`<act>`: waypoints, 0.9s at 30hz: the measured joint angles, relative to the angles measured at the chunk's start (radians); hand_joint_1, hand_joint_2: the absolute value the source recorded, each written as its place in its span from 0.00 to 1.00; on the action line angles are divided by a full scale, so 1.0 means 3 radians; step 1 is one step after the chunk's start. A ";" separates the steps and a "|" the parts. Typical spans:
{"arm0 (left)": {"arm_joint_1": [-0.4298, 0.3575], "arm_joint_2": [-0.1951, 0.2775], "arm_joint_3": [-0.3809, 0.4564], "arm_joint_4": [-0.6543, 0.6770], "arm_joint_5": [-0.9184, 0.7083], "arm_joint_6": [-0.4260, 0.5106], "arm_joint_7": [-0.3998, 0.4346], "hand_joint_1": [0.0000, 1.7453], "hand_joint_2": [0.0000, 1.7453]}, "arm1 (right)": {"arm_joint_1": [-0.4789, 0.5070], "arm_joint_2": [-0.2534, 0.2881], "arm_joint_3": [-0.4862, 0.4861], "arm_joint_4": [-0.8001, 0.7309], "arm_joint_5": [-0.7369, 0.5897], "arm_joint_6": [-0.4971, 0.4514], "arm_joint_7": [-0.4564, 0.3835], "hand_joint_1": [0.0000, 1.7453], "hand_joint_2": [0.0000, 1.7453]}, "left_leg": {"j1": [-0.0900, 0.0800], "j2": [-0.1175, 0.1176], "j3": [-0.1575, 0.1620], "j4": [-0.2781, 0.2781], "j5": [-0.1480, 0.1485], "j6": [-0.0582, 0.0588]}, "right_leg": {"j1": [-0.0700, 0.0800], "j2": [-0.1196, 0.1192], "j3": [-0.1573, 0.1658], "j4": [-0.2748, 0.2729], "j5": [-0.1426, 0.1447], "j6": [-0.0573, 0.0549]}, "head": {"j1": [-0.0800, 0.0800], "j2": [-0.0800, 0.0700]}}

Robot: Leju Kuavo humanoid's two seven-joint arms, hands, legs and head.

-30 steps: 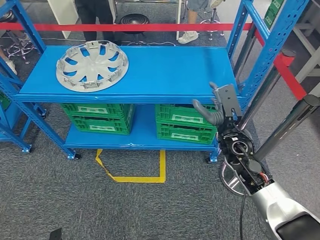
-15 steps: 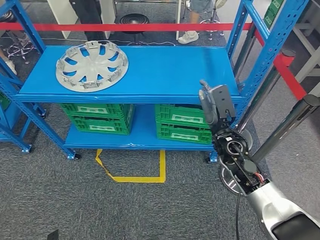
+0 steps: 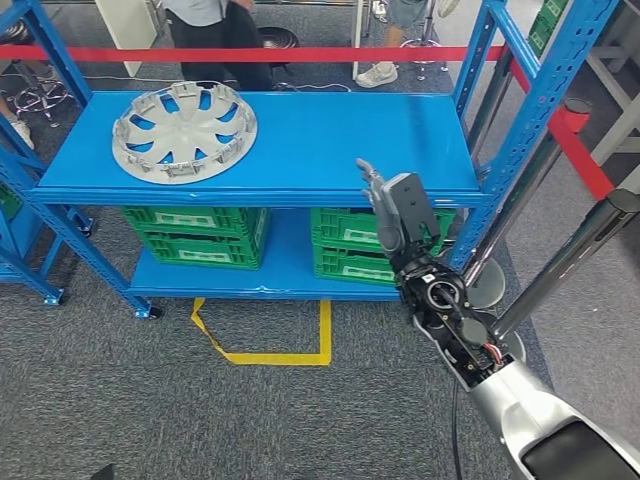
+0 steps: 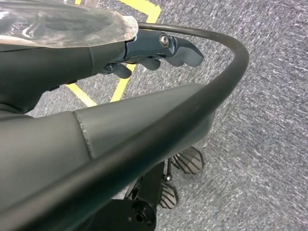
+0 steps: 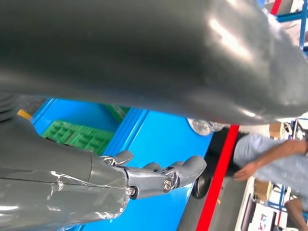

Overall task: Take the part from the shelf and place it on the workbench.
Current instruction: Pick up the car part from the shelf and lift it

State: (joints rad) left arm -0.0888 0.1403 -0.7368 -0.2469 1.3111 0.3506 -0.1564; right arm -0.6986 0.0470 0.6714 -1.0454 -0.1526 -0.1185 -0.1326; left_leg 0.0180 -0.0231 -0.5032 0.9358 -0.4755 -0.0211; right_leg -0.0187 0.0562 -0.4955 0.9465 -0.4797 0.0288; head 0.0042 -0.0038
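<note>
The part is a silver wheel cover (image 3: 184,130) lying flat at the left end of the blue shelf's top deck (image 3: 324,140). My right hand (image 3: 392,205) is raised at the deck's front edge, right of the middle and far from the wheel cover. Its fingers are stretched out and it holds nothing. The right wrist view shows the same hand (image 5: 156,178) with straight fingers over the blue deck. My left hand (image 4: 156,50) hangs low over the grey carpet with its fingers apart and nothing in them.
Green crates (image 3: 200,235) (image 3: 362,250) fill the lower shelf. Blue uprights (image 3: 528,100) stand at the shelf's right end, with a red barrier tape (image 3: 302,53) behind. People (image 3: 211,20) stand beyond the shelf. A yellow floor marking (image 3: 264,350) lies in front.
My right hand has moved left along the shelf's front edge at about the same height, with its fingers still pointing up. A person behind the shelf has shifted. The wheel cover has not moved.
</note>
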 joint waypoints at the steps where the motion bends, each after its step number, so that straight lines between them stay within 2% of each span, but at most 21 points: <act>1: 0.0000 -0.0001 0.0009 0.0000 0.0002 -0.0016 0.0000 0.00 0.00 | 0.0002 0.0007 0.0009 0.0010 -0.0008 0.0004 -0.0007 0.00 0.00 | 0.0000 0.0000 0.0000 0.0000 0.0000 0.0000 | 0.0000 0.0000 0.0000 0.0000 0.0000 0.0000 | 0.0000 0.0000; 11: 0.0003 0.0003 0.0047 0.0005 -0.0022 -0.0171 -0.0035 0.00 0.00 | 0.0028 0.0008 0.0044 0.0087 -0.0033 -0.0029 -0.0016 0.00 0.00 | 0.0000 0.0001 0.0001 0.0000 0.0000 0.0000 | 0.0000 0.0001 -0.0003 0.0000 0.0000 0.0000 | -0.0001 0.0000; 18: 0.0006 0.0025 0.0046 0.0022 -0.0123 -0.0320 -0.0127 0.00 0.00 | 0.0218 -0.0106 -0.0024 0.0067 0.0003 -0.0100 -0.0012 0.00 0.00 | 0.0000 0.0001 0.0000 0.0000 0.0000 0.0000 | 0.0000 0.0004 -0.0004 -0.0001 0.0000 0.0000 | 0.0002 0.0000; 21: 0.0007 0.0038 0.0046 0.0027 -0.0155 -0.0339 -0.0127 0.00 0.00 | 0.0290 -0.0149 -0.0066 0.0013 0.0120 -0.0141 0.0009 0.00 0.00 | -0.0017 0.0000 -0.0003 0.0015 -0.0004 0.0015 | -0.0015 0.0005 -0.0002 -0.0023 0.0011 0.0015 | -0.0002 0.0000; 23: 0.0007 0.0046 0.0045 0.0031 -0.0177 -0.0353 -0.0127 0.00 0.00 | 0.0320 -0.0168 -0.0092 -0.0043 0.0173 -0.0167 0.0034 0.00 0.00 | -0.0010 0.0007 0.0010 -0.0025 0.0015 0.0039 | -0.0020 -0.0001 -0.0006 -0.0035 0.0011 0.0031 | -0.0012 0.0000; 24: 0.0005 0.0047 0.0044 0.0031 -0.0188 -0.0358 -0.0127 0.00 0.00 | 0.0329 -0.0178 -0.0104 -0.0071 0.0186 -0.0176 0.0042 0.00 0.00 | 0.0002 0.0015 0.0026 -0.0057 0.0028 0.0050 | -0.0015 -0.0022 -0.0030 0.0008 -0.0020 0.0033 | -0.0013 0.0000; 25: 0.0005 0.0048 0.0043 0.0032 -0.0196 -0.0362 -0.0127 0.00 0.00 | 0.0338 -0.0189 -0.0118 -0.0097 0.0192 -0.0179 0.0052 0.00 0.00 | 0.0015 0.0020 0.0042 -0.0087 0.0041 0.0060 | -0.0010 -0.0051 -0.0093 0.0131 -0.0086 0.0034 | -0.0003 0.0000; 27: 0.0009 0.0049 0.0043 0.0036 -0.0205 -0.0369 -0.0127 0.00 0.00 | 0.0371 -0.0210 -0.0143 -0.0137 0.0196 -0.0182 0.0069 0.00 0.00 | 0.0024 0.0023 0.0059 -0.0107 0.0048 0.0067 | -0.0006 -0.0115 -0.0329 0.0599 -0.0277 0.0038 | 0.0032 0.0000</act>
State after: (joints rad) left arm -0.0861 0.1551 -0.7240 -0.2360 1.2497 0.2400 -0.1944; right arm -0.5873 -0.0161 0.6285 -1.0865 -0.0938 -0.1732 -0.1120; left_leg 0.0253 -0.0161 -0.4856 0.9036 -0.4612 -0.0009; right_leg -0.0206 0.0216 -0.5943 1.1262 -0.5627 0.0403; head 0.0137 -0.0038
